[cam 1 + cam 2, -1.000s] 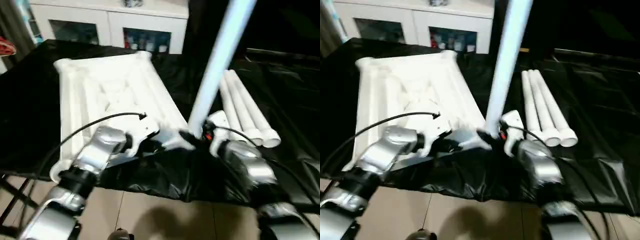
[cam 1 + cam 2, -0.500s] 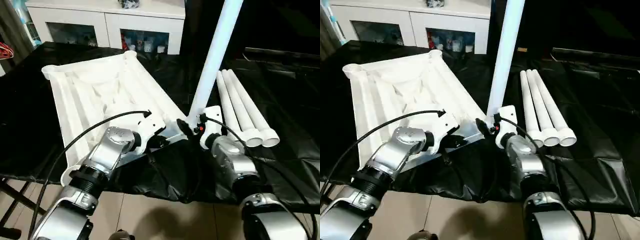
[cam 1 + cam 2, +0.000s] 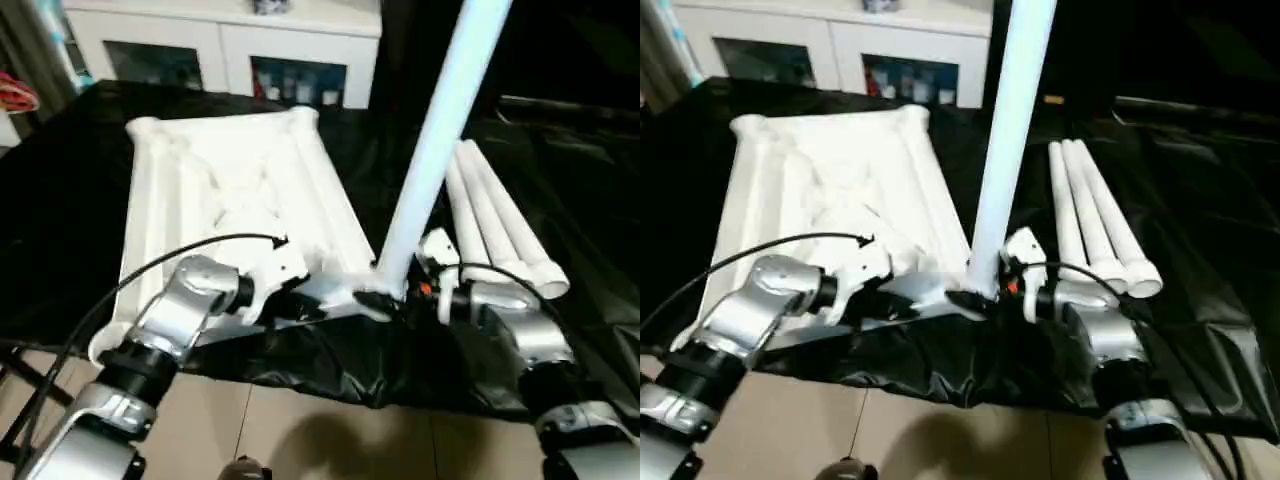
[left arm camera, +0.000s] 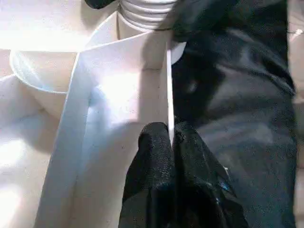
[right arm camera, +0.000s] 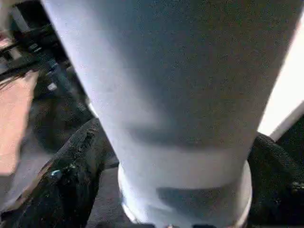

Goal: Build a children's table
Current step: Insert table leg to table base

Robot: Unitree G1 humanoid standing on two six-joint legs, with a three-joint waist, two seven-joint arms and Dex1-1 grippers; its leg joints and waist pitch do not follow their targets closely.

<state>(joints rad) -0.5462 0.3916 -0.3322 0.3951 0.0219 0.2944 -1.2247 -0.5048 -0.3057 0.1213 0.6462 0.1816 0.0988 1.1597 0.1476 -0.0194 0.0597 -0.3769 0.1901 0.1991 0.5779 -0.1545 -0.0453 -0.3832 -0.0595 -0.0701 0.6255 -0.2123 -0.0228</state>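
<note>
Both silver forearms reach forward over the near edge of the black-sheeted counter point(image 3: 80, 200). The left gripper point(image 4: 171, 142) comes in low, its black fingers point(image 4: 152, 156) clenched on a thin upright rib along the near rim of the white tabletop point(image 3: 230, 190). The right gripper point(image 3: 395, 295) meets it from the other side, its fingers point(image 5: 71, 175) open around the lower end of one white leg point(image 3: 435, 150), one finger on each side of the tube.

The tabletop lies upside down on the counter, ribbed underside facing up, rounded corner sockets at its corners. The leg at the right gripper stands nearly upright, leaning slightly to the right, and rises out of the top of the head views. Its ringed lower end sits at the near right corner socket point(image 4: 142, 14); how deep it is seated cannot be told.

Three more legs point(image 3: 500, 220) lie side by side, touching, on the counter just right of the tabletop. A white cabinet with glass doors point(image 3: 220, 50) stands behind.
</note>
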